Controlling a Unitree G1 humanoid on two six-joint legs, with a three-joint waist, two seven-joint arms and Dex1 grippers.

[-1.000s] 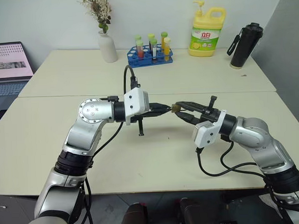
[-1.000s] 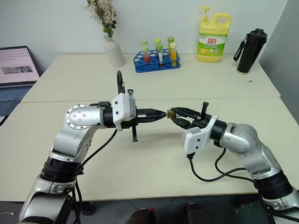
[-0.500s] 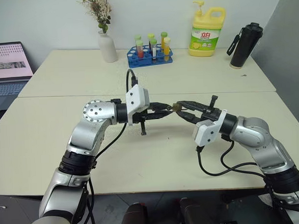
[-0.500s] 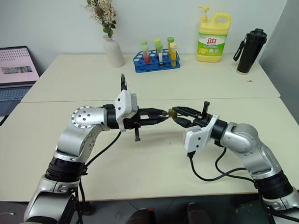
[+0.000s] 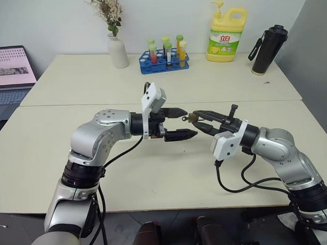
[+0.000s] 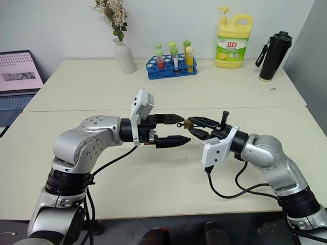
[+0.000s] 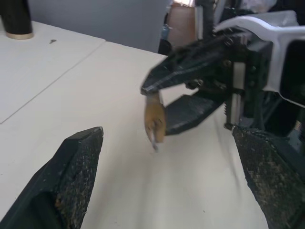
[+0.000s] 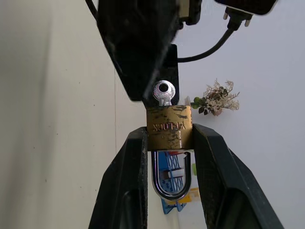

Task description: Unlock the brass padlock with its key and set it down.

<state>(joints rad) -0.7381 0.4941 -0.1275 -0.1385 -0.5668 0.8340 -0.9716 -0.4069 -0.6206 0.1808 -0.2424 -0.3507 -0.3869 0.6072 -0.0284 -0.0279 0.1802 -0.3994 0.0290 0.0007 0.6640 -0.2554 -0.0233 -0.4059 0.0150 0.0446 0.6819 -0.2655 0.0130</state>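
The brass padlock [image 8: 169, 126] hangs above the table, and my right gripper [image 8: 169, 132] is shut on its body. Its silvery shackle [image 8: 171, 177] lies between the two fingers. A small silver key [image 8: 163, 91] sticks out of the padlock's far end. In the head views the padlock [image 5: 191, 118] is a tiny golden speck at the tip of the right gripper [image 5: 197, 119]. My left gripper [image 5: 189, 125] faces it from the left and stands open, one finger above and one below the key's line, gripping nothing. The left wrist view shows the padlock [image 7: 155, 119] between its wide-spread fingertips [image 7: 83, 157].
At the back of the table stand a white vase [image 5: 117, 50] with dried flowers, a blue test-tube rack [image 5: 164, 59], a yellow pump bottle [image 5: 227, 36] and a black flask [image 5: 267, 49]. A laptop [image 5: 10, 74] sits at the far left. A seam [image 5: 71, 105] joins the two tabletops.
The left gripper was shut at the key, then rolled its wrist and opened wide, letting go. The right arm and padlock have not moved.
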